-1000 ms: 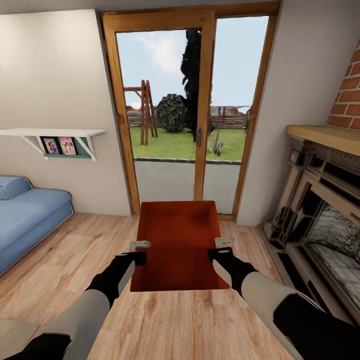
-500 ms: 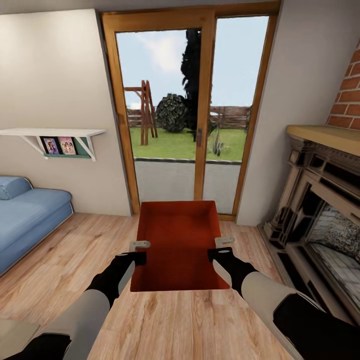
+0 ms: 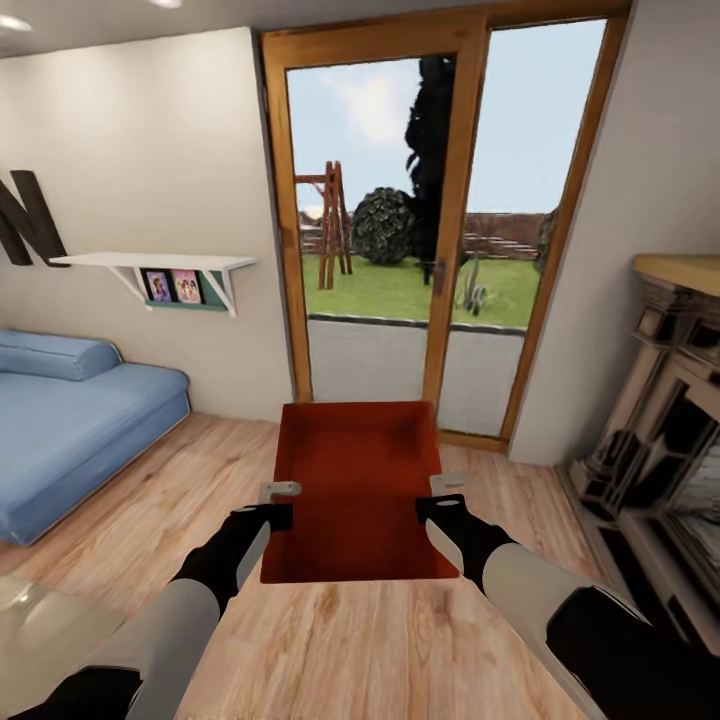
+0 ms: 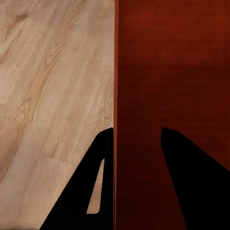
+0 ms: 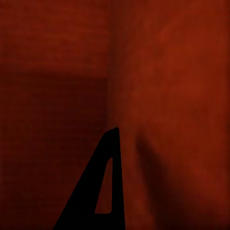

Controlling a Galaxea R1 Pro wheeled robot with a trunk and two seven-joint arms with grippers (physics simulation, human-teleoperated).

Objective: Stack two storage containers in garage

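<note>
Storage container (image 3: 357,470): orange-red plastic with plain, smooth, matt walls, seen at close range as a faintly grained red surface in both wrist views. Floor (image 3: 180,490): light wood planks with visible grain and a low satin sheen; door frame (image 3: 455,200): warm varnished wood around clear glass panes. Sofa (image 3: 70,430): blue cloth, soft and matt; wall shelf (image 3: 150,262): white painted; left gripper (image 3: 277,503) and right gripper (image 3: 442,494): black fingers on matt black wrists.
</note>
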